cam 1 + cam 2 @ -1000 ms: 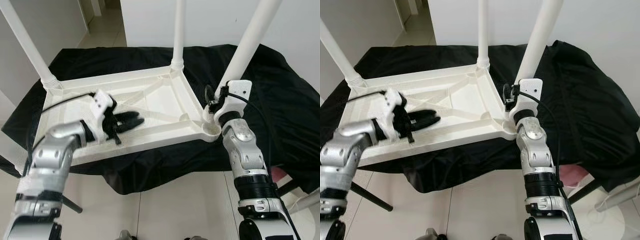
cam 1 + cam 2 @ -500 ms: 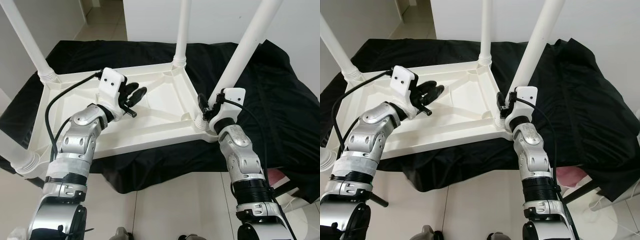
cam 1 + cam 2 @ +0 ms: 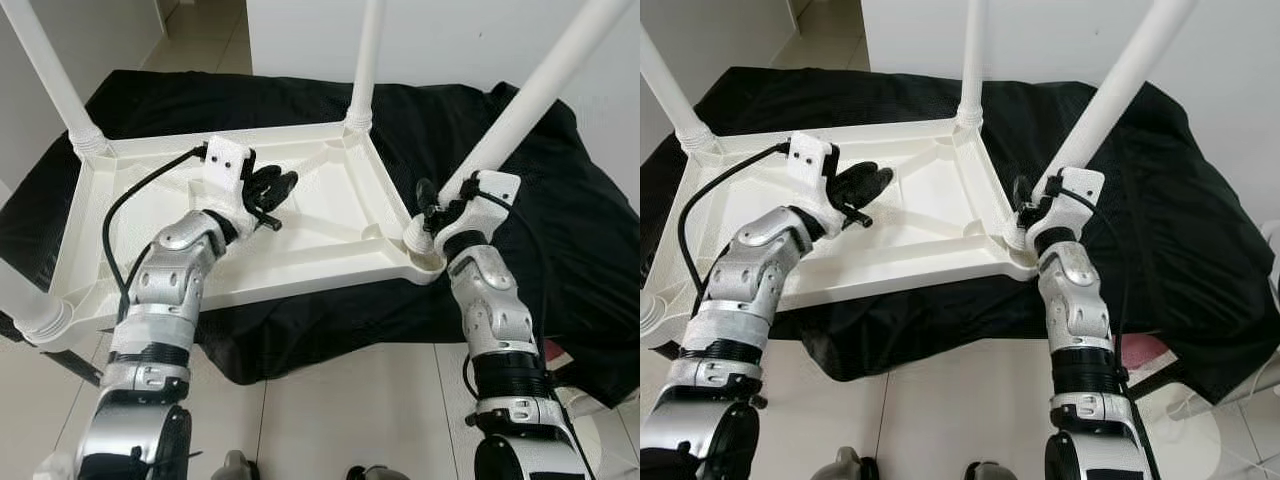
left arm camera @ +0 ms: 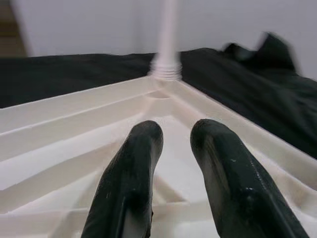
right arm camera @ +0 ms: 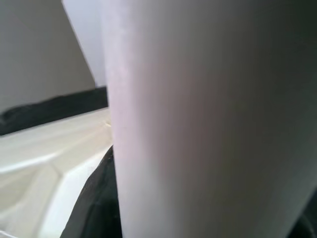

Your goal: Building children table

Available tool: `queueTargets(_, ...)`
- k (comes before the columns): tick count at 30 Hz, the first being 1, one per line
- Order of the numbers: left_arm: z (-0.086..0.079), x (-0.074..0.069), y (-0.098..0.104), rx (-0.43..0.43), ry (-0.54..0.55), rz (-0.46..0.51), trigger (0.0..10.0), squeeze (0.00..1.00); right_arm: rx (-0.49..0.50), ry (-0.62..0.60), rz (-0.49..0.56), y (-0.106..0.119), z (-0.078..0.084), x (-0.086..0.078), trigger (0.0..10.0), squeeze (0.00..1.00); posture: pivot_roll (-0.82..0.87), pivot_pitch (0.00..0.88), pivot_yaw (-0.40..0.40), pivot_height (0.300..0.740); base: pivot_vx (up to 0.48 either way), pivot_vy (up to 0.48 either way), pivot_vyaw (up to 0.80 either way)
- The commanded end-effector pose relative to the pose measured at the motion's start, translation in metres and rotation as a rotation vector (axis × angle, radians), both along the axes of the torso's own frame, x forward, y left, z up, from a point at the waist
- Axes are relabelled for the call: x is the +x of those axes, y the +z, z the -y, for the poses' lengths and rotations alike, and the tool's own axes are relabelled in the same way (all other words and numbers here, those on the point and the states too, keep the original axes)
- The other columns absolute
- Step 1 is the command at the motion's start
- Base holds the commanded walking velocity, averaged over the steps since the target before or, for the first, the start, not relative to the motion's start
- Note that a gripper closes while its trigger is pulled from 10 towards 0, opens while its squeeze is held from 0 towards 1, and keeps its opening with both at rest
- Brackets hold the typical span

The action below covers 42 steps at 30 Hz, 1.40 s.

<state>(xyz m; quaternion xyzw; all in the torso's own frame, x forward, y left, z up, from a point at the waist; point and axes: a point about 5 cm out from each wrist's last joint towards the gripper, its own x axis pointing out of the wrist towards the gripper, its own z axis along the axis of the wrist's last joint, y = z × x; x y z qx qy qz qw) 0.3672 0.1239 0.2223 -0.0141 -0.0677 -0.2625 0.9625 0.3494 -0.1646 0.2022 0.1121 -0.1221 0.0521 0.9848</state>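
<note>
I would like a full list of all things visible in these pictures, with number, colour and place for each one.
table top: one, white, lying upside down on the black cloth, ribbed underside facing up.
table legs: four, white, standing up from the corners of the table top; the near right leg leans to the right.
cloth: one, black, spread under the table top and hanging over the near edge.
floor: pale tiles, below and in front of the cloth.
wall: white, behind the cloth.
left hand: one, black fingers, open, above the underside of the table top, holding nothing.
right hand: one, black fingers, at the base of the near right leg, closed around it.
</note>
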Motion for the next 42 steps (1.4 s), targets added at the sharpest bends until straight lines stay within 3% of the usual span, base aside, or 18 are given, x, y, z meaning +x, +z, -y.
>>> queueTargets(1,0.003,0.004,-0.003,-0.031,0.023,-0.045,10.0,0.00,0.050,0.026,0.024,0.005,-0.002,0.000,10.0,0.00,-0.01,0.103,-0.024,0.740,0.000,0.000,0.00)
queueTargets(2,0.003,0.004,-0.003,-0.031,0.023,-0.045,10.0,0.00,0.050,0.026,0.024,0.005,-0.002,0.000,10.0,0.00,-0.01,0.103,-0.024,0.740,0.000,0.000,0.00)
queueTargets(5,0.007,0.008,0.003,-0.143,0.020,-0.068,10.0,0.00,0.073,0.009,0.001,0.001,0.001,0.002,10.0,0.00,0.00,0.113,-0.020,0.740,0.000,0.000,0.00)
queueTargets(13,0.006,0.010,0.011,-0.216,0.048,-0.057,10.0,0.00,0.034,-0.077,-0.012,-0.002,0.014,0.000,10.0,0.00,-0.02,0.121,-0.003,0.740,0.000,0.000,0.00)
queueTargets(18,0.016,0.003,0.017,-0.148,0.048,0.068,10.0,0.00,-0.019,-0.122,-0.022,-0.007,0.018,-0.002,10.0,0.00,-0.02,0.088,-0.004,0.740,0.000,0.000,0.00)
queueTargets(20,0.026,-0.004,0.020,-0.089,0.008,0.124,10.0,0.00,-0.040,-0.075,-0.013,-0.007,0.016,-0.002,10.0,0.00,-0.01,0.075,-0.005,0.740,0.000,0.000,0.00)
queueTargets(26,0.032,-0.011,0.014,-0.076,-0.083,0.106,10.0,0.00,-0.070,-0.043,-0.006,-0.011,0.014,-0.004,10.0,0.00,-0.01,0.065,-0.007,0.740,0.000,0.000,0.00)
queueTargets(27,0.033,-0.011,0.006,-0.082,-0.111,0.012,10.0,0.00,-0.118,-0.049,-0.004,-0.014,0.014,-0.005,10.0,0.00,0.00,0.055,-0.024,0.740,0.000,0.000,0.00)
queueTargets(28,0.033,-0.013,0.002,-0.060,-0.129,-0.005,10.0,0.00,-0.158,-0.032,0.003,-0.016,0.011,-0.006,10.0,0.00,0.00,0.055,-0.024,0.740,0.000,0.000,0.00)
queueTargets(29,0.033,-0.013,0.002,-0.060,-0.129,-0.005,10.0,0.00,-0.158,-0.032,0.003,-0.016,0.011,-0.006,10.0,0.00,0.00,0.055,-0.024,0.740,0.000,0.000,0.00)
queueTargets(32,0.035,-0.020,-0.008,0.106,-0.099,0.068,10.0,0.00,-0.267,0.009,0.011,-0.025,0.005,-0.010,10.0,0.00,0.00,0.049,-0.028,0.740,0.000,0.000,0.00)
queueTargets(40,0.041,-0.029,-0.015,0.174,-0.163,0.105,10.0,0.00,-0.270,0.012,0.005,-0.030,0.006,-0.012,10.0,0.00,0.01,0.042,-0.032,0.740,0.000,0.000,0.00)
queueTargets(42,0.043,-0.037,-0.018,0.191,-0.234,0.114,10.0,0.00,-0.297,0.027,0.006,-0.032,0.005,-0.014,10.0,0.00,0.01,0.041,-0.032,0.740,0.000,0.000,0.00)
